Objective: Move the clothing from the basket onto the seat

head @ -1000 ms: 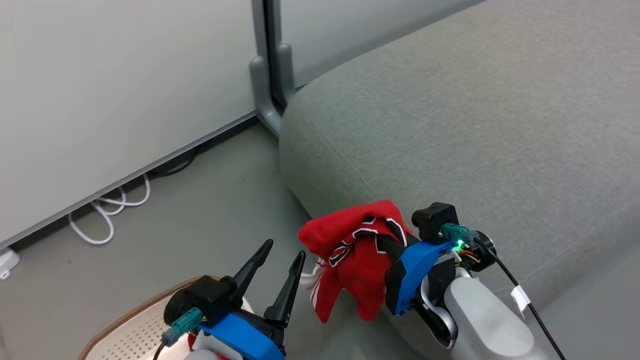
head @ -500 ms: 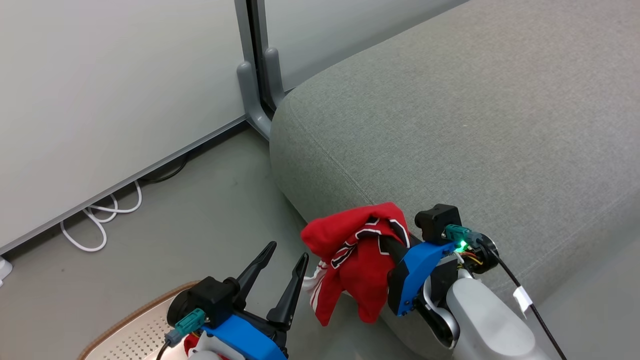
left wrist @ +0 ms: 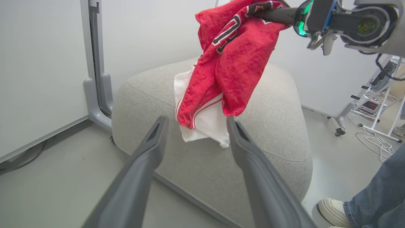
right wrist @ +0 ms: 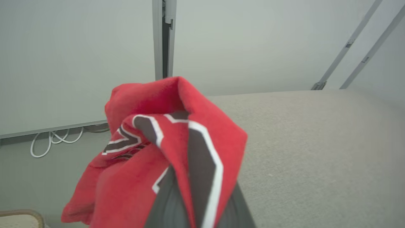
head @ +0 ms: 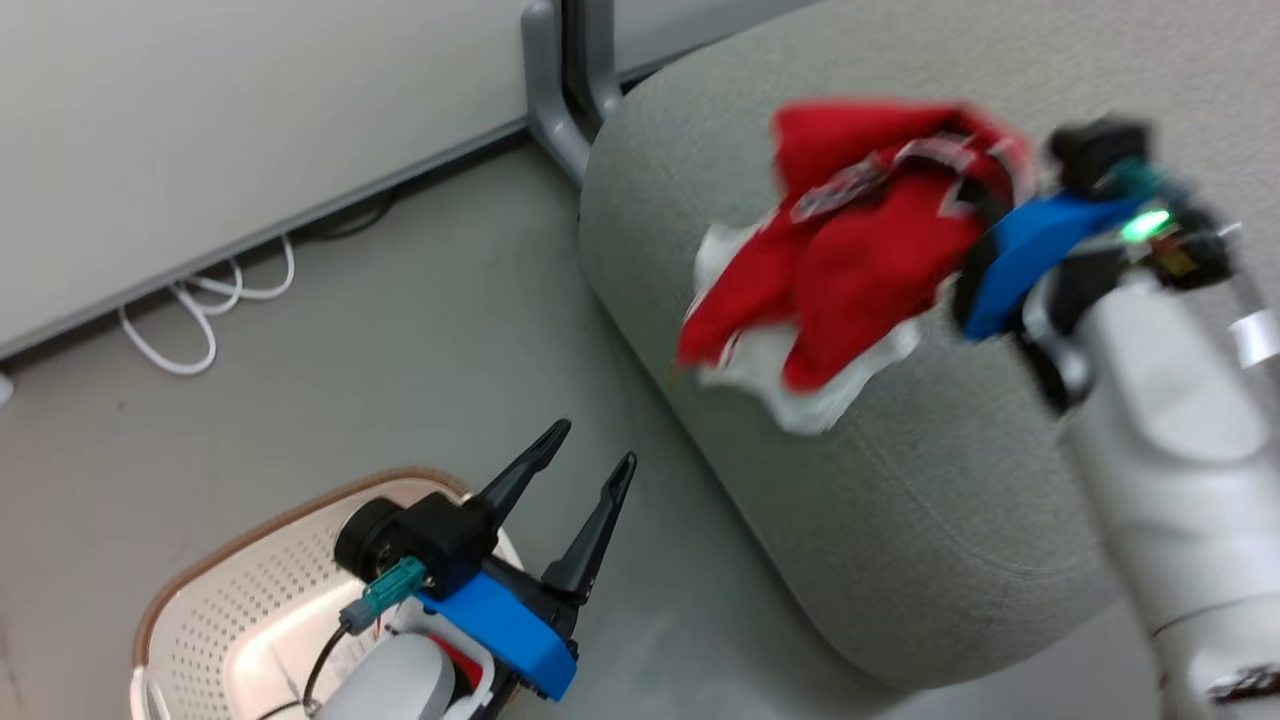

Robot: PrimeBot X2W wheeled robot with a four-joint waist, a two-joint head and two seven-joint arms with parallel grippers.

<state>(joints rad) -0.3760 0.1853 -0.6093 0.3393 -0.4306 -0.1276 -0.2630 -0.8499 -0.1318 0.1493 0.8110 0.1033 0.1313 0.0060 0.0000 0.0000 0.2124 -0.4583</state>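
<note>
The clothing (left wrist: 235, 60) is seen to be red cloth with a soft, slightly napped, matt face. Its white part (left wrist: 205, 126) looks thinner and smoother. The seat (left wrist: 278, 126) is covered in grey woven fabric, matt and coarse-grained, with a stitched seam. The basket (head: 230, 620) is made of white perforated plastic with a faint sheen. Its brown rim (head: 250, 522) appears woven, though blur leaves that uncertain. The fingers of the left gripper (head: 595, 442) are moulded in dark matt plastic, and behind them a smooth blue plastic housing (head: 500, 630) is fitted. The floor (head: 400, 380) is shown as smooth and grey with a dull sheen. A person's trouser leg (left wrist: 376, 202) is of blue denim.
</note>
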